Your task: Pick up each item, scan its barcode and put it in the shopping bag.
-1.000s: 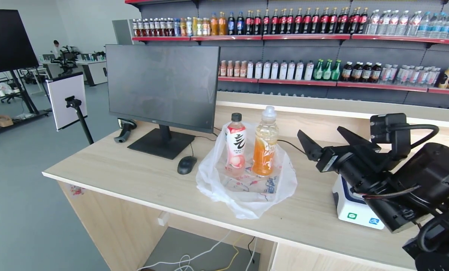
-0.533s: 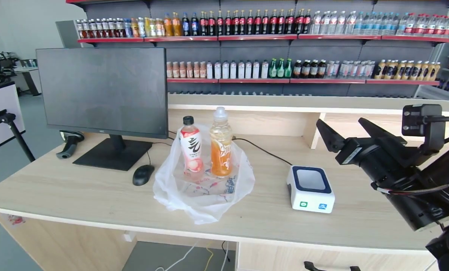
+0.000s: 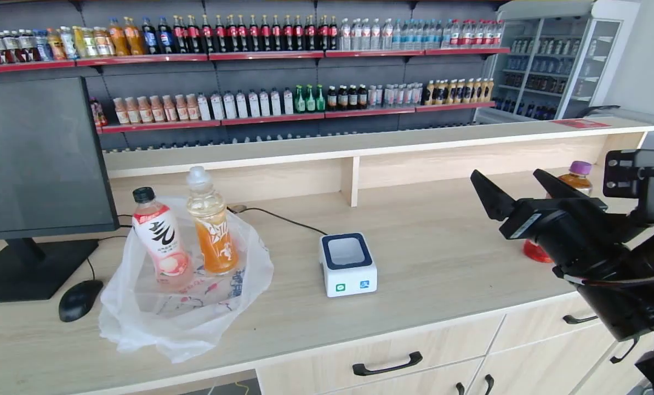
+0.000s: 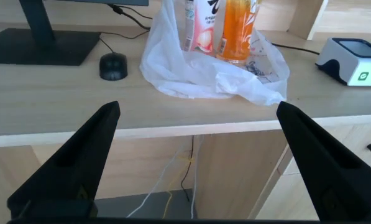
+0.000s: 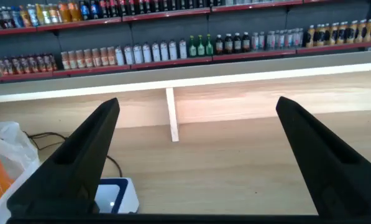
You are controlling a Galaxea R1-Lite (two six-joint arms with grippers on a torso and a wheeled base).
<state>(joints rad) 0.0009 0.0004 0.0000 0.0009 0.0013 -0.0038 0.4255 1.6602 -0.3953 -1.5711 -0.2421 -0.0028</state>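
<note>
next: purple-capped bottle (image 3: 577,180), right edge | right gripper (image 3: 510,185) spread; we'd grip mid-body, keeping barcode exposed for scanner (image 3: 348,271)

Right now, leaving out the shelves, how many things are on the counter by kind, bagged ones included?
bottles: 3 (pink-label bottle, orange bottle, purple-capped bottle)
shopping bag: 1
scanner box: 1
mouse: 1
monitor: 1
total: 7
</note>
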